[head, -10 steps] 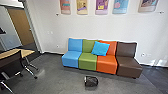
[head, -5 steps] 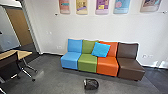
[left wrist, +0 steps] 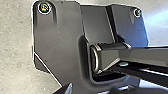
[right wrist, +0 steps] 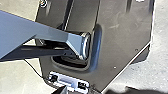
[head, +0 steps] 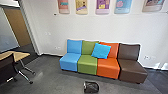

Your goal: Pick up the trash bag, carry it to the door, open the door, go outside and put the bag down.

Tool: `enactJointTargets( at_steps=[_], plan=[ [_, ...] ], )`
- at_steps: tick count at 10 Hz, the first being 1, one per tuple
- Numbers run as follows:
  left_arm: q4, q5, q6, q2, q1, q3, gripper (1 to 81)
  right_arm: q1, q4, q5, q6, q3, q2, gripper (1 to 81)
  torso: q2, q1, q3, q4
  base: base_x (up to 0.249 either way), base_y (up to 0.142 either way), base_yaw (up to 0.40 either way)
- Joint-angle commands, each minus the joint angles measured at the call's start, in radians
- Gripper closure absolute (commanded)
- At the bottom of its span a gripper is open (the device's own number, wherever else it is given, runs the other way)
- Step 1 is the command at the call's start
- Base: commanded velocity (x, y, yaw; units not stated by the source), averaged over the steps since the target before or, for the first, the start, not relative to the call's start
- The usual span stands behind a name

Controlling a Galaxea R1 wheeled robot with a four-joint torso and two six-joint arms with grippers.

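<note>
Four seats in a row, and what a line-up across the middle of the head view: blue seat (head: pixel 70 62), green seat (head: pixel 87 65), orange seat (head: pixel 108 68), brown seat (head: pixel 132 71) at the right end! A bright blue cushion (head: pixel 101 50) leans at a tilt against the backs of the green and orange ones.

And here's the trash bag (head: pixel 91 87), down at the bottom centre of the frame, dark and rounded with a pale edge on its left side, resting on the grey floor (head: pixel 50 80) in front of the seats, apart from them; its finer shape is too blurred to call.

Over to the grippers: the left gripper (left wrist: pixel 67 88) and the right gripper (right wrist: pixel 61 90) each show a dark tip in their own wrist views, but open or closed, I cannot tell.

Five posters (head: pixel 102 6) run along the top of the frame on the white wall (head: pixel 82 27). On the left side, a dark chair (head: pixel 7 66) sits up against a light wooden table (head: pixel 21 56) with metal legs, and beyond them, upper left, stands a tan door (head: pixel 18 25), past a grey frame post (head: pixel 29 28).
</note>
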Motion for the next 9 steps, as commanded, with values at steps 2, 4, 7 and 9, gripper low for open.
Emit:
enactJointTargets(
  at_steps=[2, 4, 7, 9],
  plan=[
    [0.002, 0.061, 0.005, -0.004, -0.04, 0.001, 1.0, 0.031, -0.006, -0.061, -0.006, 0.003, -0.006, 1.0, 0.0, 0.0, 0.0, 0.0, 0.163, 0.0, 0.0],
    [0.002, 0.061, 0.006, -0.004, -0.04, 0.001, 1.0, 0.032, -0.006, -0.061, -0.006, 0.0, -0.006, 1.0, 0.0, 0.0, 0.0, 0.0, 0.163, 0.0, 0.0],
    [0.002, 0.061, 0.006, -0.002, -0.04, 0.001, 1.0, 0.034, -0.006, -0.061, -0.006, 0.0, -0.006, 1.0, 0.0, 0.0, 0.0, 0.0, 0.163, 0.0, 0.0],
    [0.006, 0.061, 0.005, -0.001, -0.04, 0.001, 1.0, 0.034, -0.005, -0.06, -0.006, -0.003, -0.006, 1.0, 0.0, 0.0, 0.0, 0.0, 0.162, 0.0, 0.0]
  ],
)
